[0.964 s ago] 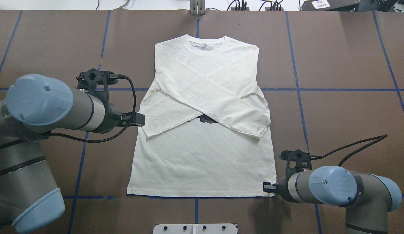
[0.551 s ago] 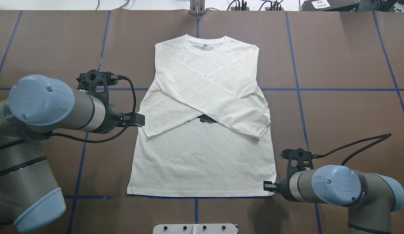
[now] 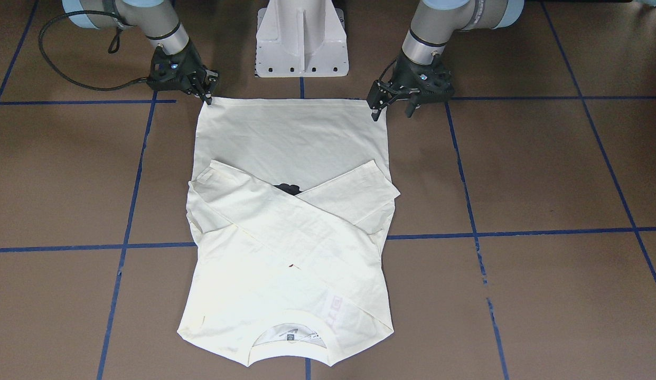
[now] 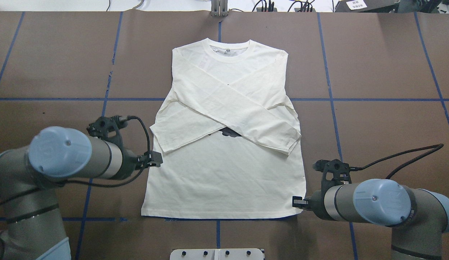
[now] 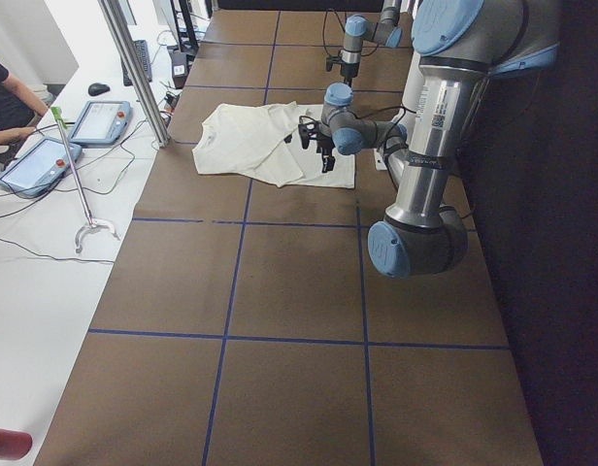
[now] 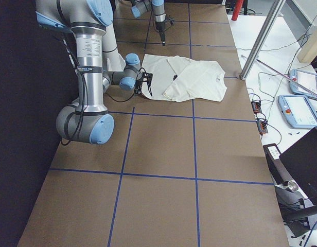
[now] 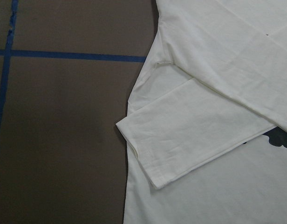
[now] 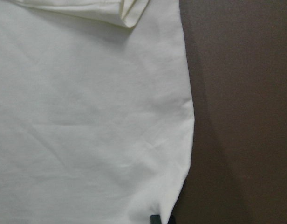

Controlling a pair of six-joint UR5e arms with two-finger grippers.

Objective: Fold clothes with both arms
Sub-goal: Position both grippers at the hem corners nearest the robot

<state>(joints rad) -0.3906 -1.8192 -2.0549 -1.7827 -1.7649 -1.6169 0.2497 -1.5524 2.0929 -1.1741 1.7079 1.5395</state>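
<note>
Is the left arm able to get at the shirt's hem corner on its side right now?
Probably yes: the left gripper hangs near that hem corner with jaws apart, and only bare table and flat shirt lie around it.

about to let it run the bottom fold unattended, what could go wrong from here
The right gripper sits at the very corner of the shirt's hem; so thin a bite might slip or catch one layer.
The left gripper, open, hangs beside the shirt's side edge, short of its hem corner; an uneven lift would likely skew the fold.
The crossed sleeves lie loose, one cuff jutting past the side edge; it may slide out.
</note>
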